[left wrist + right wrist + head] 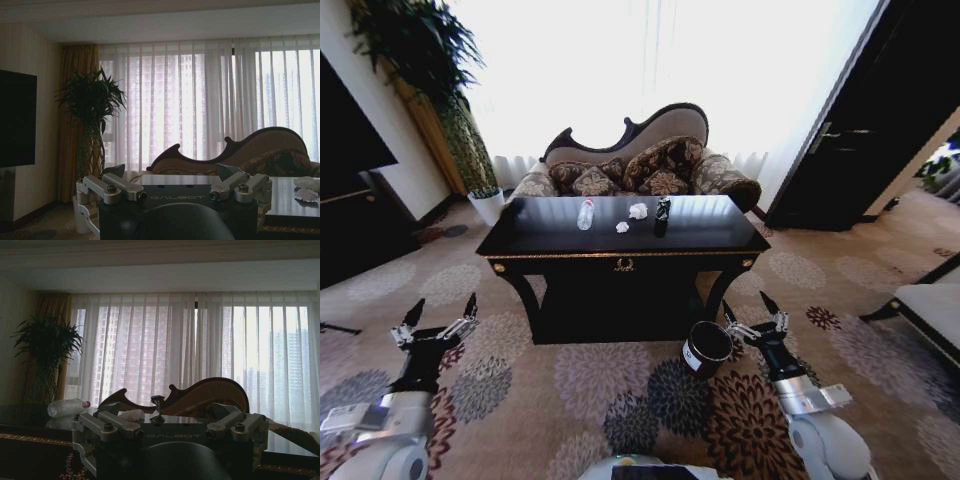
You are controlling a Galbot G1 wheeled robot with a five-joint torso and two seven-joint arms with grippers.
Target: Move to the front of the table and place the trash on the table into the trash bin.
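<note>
The glossy black table (705, 236) stands a short way ahead of me. On its top lies the trash: a clear bottle (585, 214), two white paper wads (638, 211) (622, 227) and a small dark can (662, 215). The black trash bin (706, 349) sits on the carpet by the table's front right leg. My right gripper (750, 310) hangs open just right of the bin's rim. Out to the left, over the carpet, my left gripper (442, 308) is open too. The right wrist view shows that gripper (167, 412), the bottle (67, 407), a wad (131, 415) and the can (158, 407).
A patterned sofa (640, 160) stands behind the table. A plant in a white pot (486, 205) is at the back left, next to a dark cabinet (350, 210). A dark door (860, 120) and a bench (932, 312) lie to the right. Flowered carpet (590, 390) lies between me and the table.
</note>
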